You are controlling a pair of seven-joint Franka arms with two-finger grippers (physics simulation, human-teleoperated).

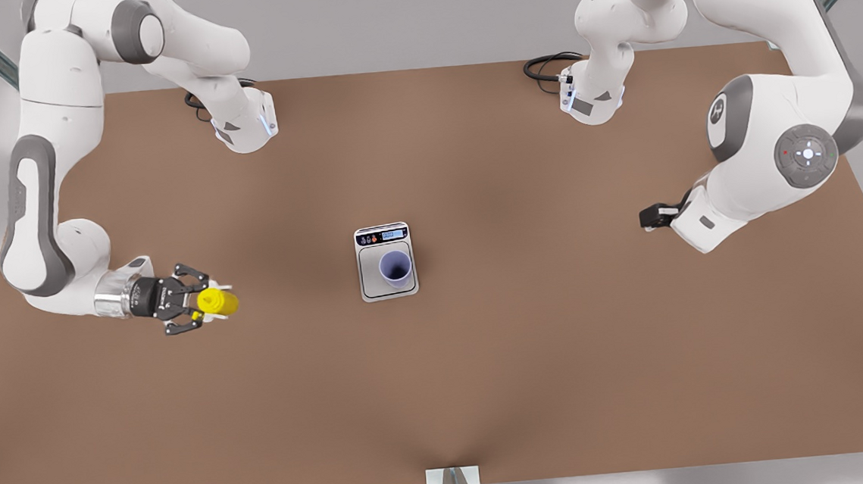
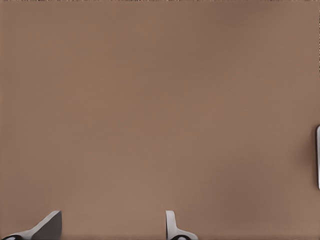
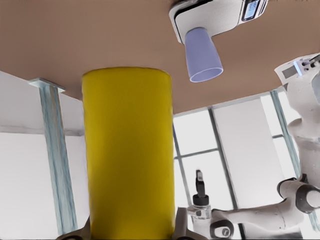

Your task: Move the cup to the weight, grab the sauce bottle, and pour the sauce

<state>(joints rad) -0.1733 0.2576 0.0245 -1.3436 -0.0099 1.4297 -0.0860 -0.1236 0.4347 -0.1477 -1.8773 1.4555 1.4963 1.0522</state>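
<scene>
Right gripper (image 1: 204, 305) fingers clamp the sauce bottle (image 1: 217, 302); left gripper (image 2: 112, 227) spread, empty. Cup (image 1: 395, 269) on scale (image 1: 386, 262), well apart from the fingers: early tilt could spill sauce.

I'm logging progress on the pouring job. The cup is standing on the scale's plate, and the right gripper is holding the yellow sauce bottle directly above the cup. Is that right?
Not quite. The cup does stand on the scale, and the right gripper holds the sauce bottle, but not above the cup. The front view shows the bottle well off toward its left, over bare table. The left gripper waits open.
</scene>
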